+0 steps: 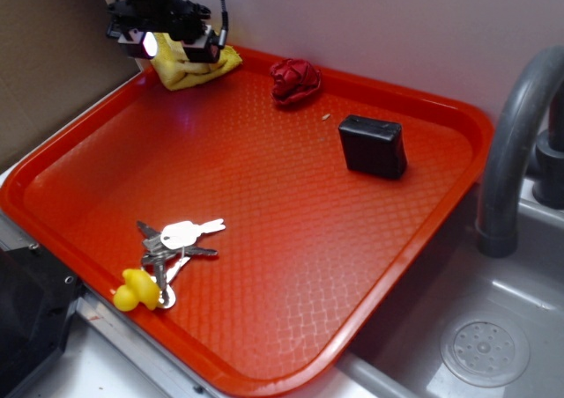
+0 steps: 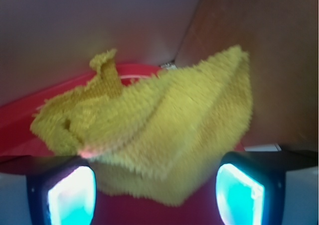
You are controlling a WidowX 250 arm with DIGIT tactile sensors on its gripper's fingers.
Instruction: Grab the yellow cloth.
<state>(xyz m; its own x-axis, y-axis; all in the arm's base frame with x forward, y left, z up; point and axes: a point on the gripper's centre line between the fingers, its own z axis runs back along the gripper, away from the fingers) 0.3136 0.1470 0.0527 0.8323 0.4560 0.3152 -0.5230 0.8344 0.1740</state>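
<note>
The yellow cloth (image 1: pixel 196 68) lies crumpled in the far left corner of the red tray (image 1: pixel 291 239), partly hidden behind the arm. In the wrist view the yellow cloth (image 2: pixel 154 130) fills the middle, its near edge reaching between the two glowing fingers (image 2: pixel 72 195). My gripper (image 1: pixel 176 47) hovers right over the cloth's near side. My gripper (image 2: pixel 155 192) is open, jaws wide apart with the cloth's lower edge and red tray floor between them. Neither finger visibly presses the cloth.
A dark red fabric wad (image 1: pixel 294 81) sits at the back of the tray. A black box (image 1: pixel 374 146) stands right of centre. Keys with a yellow duck (image 1: pixel 137 290) lie near the front left. A grey faucet (image 1: pixel 515 143) and sink (image 1: pixel 485 350) are on the right.
</note>
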